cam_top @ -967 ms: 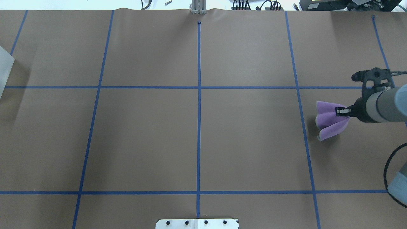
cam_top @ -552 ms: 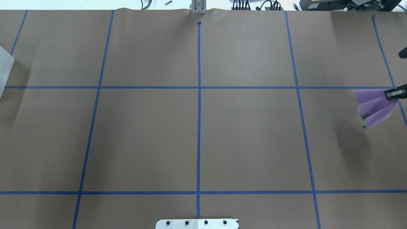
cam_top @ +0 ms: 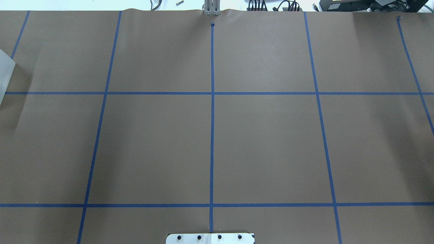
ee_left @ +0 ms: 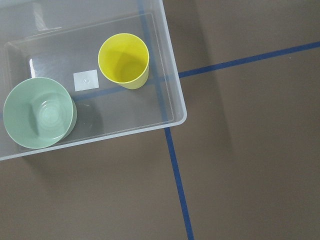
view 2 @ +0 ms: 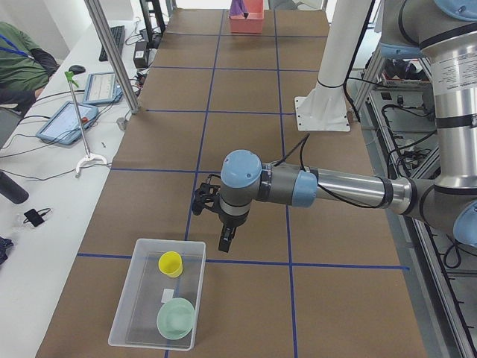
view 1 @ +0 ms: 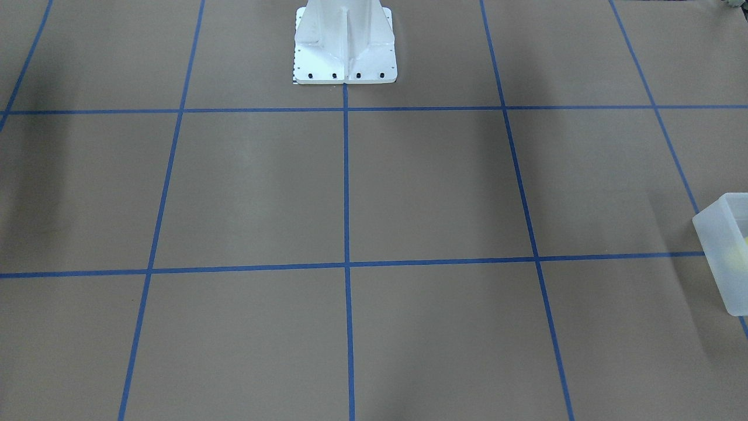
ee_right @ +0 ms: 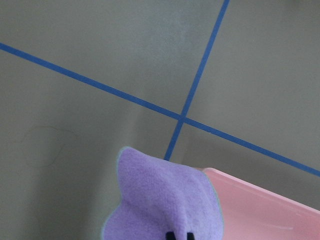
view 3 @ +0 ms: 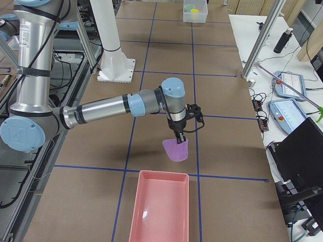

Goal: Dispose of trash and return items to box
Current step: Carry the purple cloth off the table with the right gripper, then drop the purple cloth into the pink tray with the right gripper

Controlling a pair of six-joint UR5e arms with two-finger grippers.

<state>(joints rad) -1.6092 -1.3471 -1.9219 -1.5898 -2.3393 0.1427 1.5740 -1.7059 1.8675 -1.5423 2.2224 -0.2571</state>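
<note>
The yellow cup (ee_left: 124, 60) stands upright in the frosted box (ee_left: 172, 85), next to a pale green bowl (ee_left: 39, 112). In the exterior left view my left gripper (view 2: 226, 242) hangs just beyond the box (view 2: 123, 313) corner; I cannot tell whether it is open or shut. My right gripper (ee_right: 179, 235) is shut on a purple cloth (ee_right: 160, 200) and holds it in the air near the edge of a pink tray (ee_right: 260, 210). The exterior right view shows the cloth (view 3: 175, 149) hanging just short of the tray (view 3: 160, 209).
The white robot pedestal (view 1: 345, 41) stands at the table's middle on the robot's side. Blue tape lines grid the brown table. An operators' bench with tablets (view 2: 74, 119) runs along the far side. The box's corner shows at the overhead view's left edge (cam_top: 5, 73).
My right gripper has carried the purple cloth to the right and out of the overhead view. The box has not moved.
</note>
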